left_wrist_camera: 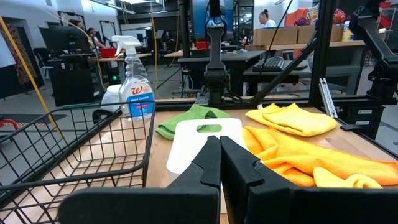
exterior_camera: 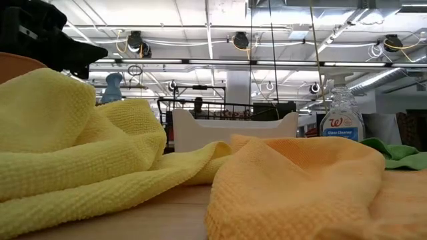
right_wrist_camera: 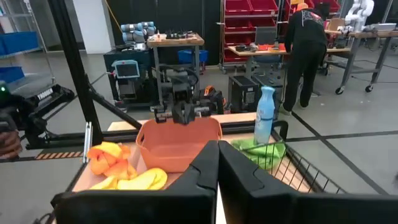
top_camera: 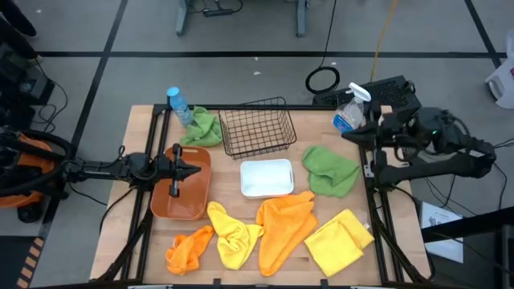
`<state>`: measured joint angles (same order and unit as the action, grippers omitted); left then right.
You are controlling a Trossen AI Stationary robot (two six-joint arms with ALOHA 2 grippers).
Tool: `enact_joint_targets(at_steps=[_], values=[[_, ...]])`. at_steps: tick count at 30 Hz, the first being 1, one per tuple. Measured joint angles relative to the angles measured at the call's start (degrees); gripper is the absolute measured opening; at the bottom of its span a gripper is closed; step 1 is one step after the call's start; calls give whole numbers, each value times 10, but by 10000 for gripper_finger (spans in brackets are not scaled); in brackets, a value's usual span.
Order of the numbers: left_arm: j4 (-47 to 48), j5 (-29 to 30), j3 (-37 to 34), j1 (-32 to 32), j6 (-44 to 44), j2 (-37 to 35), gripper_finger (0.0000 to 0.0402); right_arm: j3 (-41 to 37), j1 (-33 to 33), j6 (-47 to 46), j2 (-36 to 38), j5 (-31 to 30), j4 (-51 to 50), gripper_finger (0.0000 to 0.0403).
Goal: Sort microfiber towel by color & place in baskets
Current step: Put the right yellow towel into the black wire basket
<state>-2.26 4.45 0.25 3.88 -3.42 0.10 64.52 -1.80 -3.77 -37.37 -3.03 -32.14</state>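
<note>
Wooden table (top_camera: pixel 144 233), towels unsorted. Left hand (top_camera: pixel 195 170) pressed together over orange tub (top_camera: pixel 165 210); nearest orange towel (top_camera: pixel 189 249) just below-right, nearer than right hand (top_camera: pixel 351 136), likewise closed.

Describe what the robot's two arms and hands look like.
Both arms are dark, black jointed segments. The left hand and right hand each end in two black, tapered, wedge-shaped fingers. Black cables trail from the right arm's base; an orange part shows by the left arm's base.
</note>
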Motion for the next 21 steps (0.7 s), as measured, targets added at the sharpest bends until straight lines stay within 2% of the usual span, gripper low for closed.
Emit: enact_joint_targets(at_steps=[6, 10, 17, 21], values=[[-1, 0, 0, 0, 0, 0, 2, 80, 0, 4, -51, 0, -39, 0], [-1, 0, 0, 0, 0, 0, 2, 82, 0, 1, -73, 0, -43, 0], [0, 0, 0, 0, 0, 0, 2, 81, 0, -28, -127, 0, -134, 0], [0, 0, 0, 0, 0, 0, 2, 80, 0, -33, -149, 1, -144, 0]])
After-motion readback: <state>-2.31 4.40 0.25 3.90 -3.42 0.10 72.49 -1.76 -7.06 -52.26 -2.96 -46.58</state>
